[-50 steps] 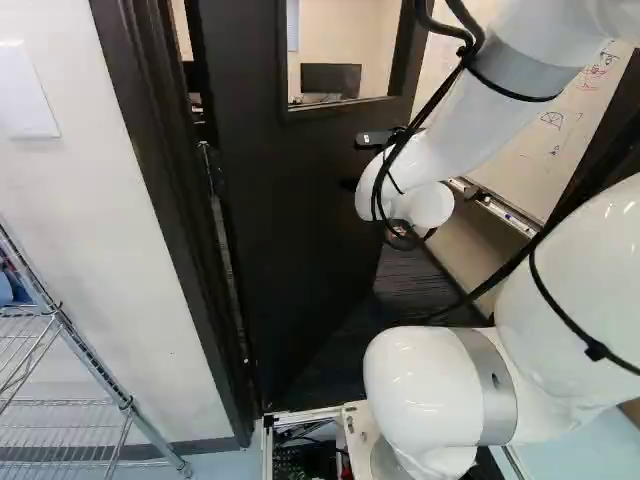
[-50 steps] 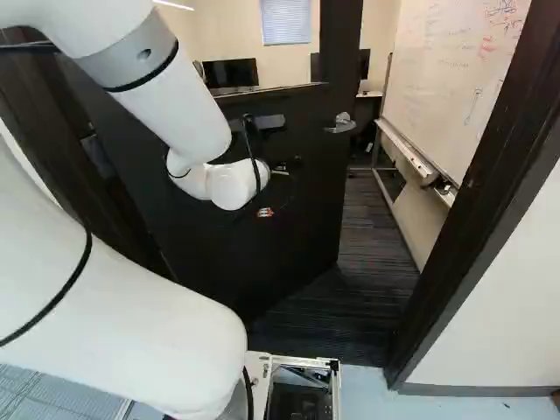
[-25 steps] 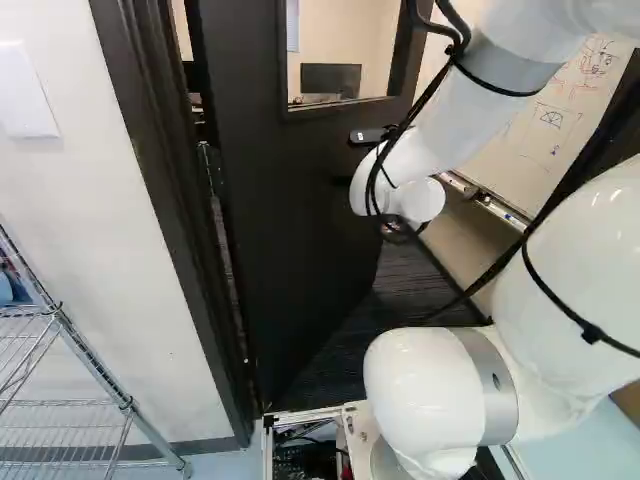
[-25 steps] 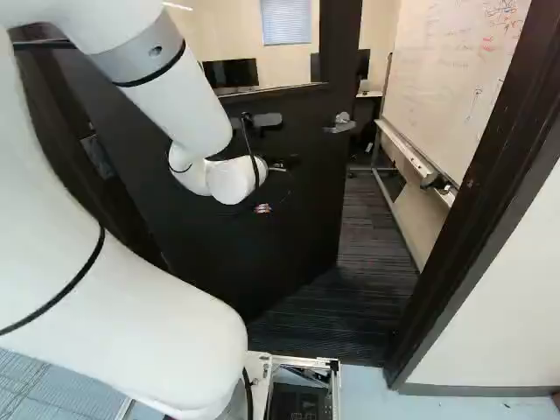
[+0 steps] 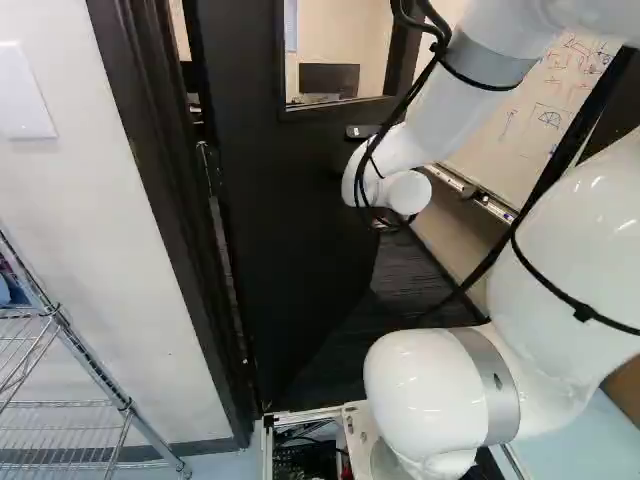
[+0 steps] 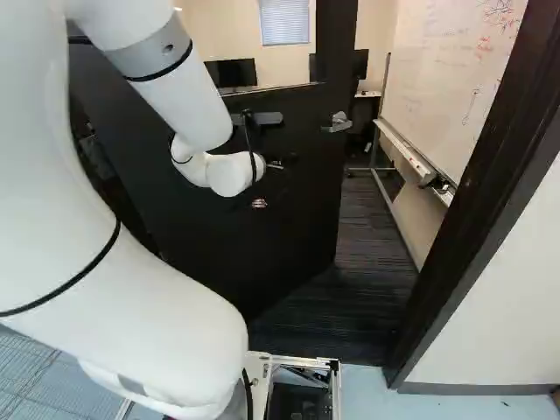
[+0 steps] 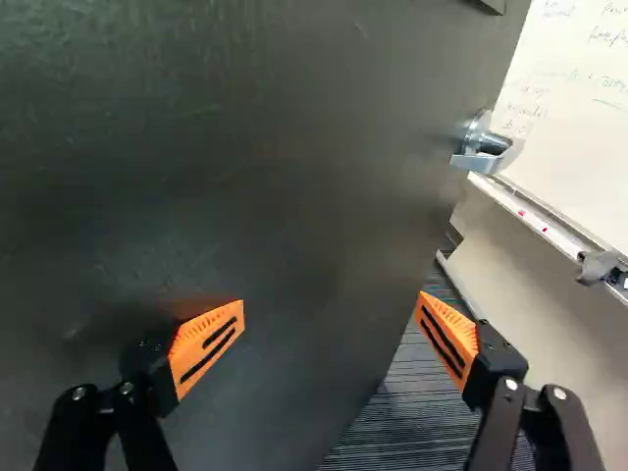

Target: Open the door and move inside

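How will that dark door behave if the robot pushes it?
The door should be stiff, being one broad, flat panel around a window. Its size suggests some weight. It stands ajar, so it will probably swing without the lever handle being turned.

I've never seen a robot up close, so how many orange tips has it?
2, on the open gripper: one orange tip before the door, the other nearer the door handle.

Bright, diffuse light leaves small highlights on the white arm (image 5: 425,385). The dark door (image 7: 294,196) carries a soft sheen; the door frame (image 6: 490,184) appears dim, with little detail.
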Controlling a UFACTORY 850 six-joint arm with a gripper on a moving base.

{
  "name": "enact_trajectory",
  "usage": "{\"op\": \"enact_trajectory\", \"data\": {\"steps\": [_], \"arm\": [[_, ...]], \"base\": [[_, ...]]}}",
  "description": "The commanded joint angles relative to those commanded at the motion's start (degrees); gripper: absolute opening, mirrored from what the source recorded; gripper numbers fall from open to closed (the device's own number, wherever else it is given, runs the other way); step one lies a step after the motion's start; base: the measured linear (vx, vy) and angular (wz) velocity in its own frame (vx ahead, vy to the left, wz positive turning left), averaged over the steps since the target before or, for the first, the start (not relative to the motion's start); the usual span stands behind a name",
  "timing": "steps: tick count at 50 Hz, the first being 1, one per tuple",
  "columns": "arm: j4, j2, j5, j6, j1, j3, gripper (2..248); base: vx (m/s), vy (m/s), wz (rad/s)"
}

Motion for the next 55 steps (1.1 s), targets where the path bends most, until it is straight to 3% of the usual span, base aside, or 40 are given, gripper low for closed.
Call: {"op": "enact_trajectory", "data": {"steps": [28, 55], "arm": [[7.18, -3.68, 0.00, 0.00, 2.98, -3.55, 247], [7.70, -7.03, 0.00, 0.00, 5.71, -6.89, 247]], "base": [[0.000, 0.000, 0.000], [0.000, 0.000, 0.000]]}}
